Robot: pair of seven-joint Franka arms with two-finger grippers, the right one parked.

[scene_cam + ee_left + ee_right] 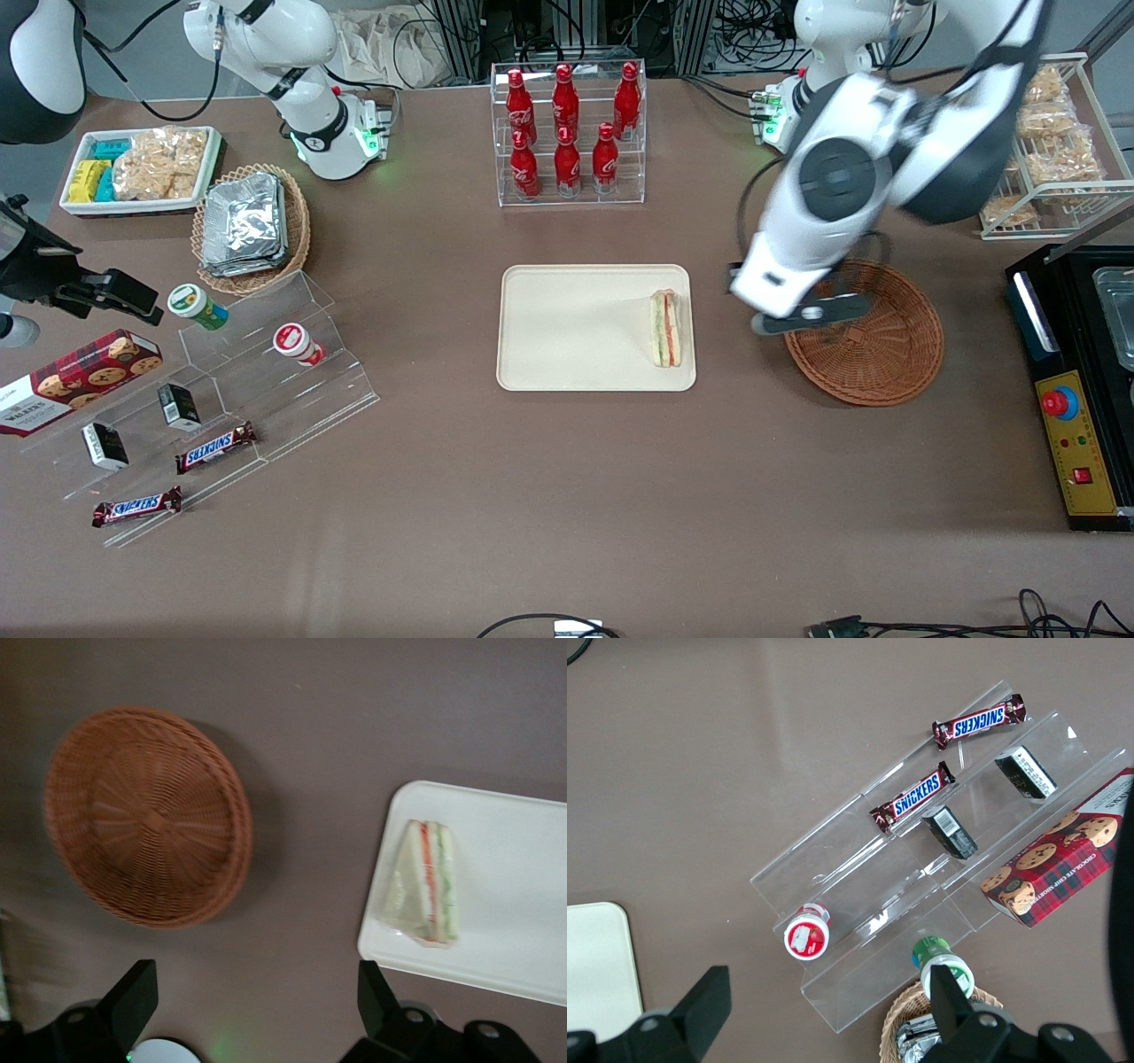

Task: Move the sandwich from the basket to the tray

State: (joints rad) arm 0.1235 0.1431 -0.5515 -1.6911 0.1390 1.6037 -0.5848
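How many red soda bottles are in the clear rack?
6: three on the rack's upper step, three on the lower step nearer the camera. None look hidden.

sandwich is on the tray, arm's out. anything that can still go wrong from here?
1. The clear-wrapped triangular sandwich lies close to the rim of the flat cream-beige tray at its basket end; a nudge could tip it off.
2. The left gripper, fingers open, hangs above the rim of the round reddish-brown wicker basket; retracting low might drag the light, empty basket.
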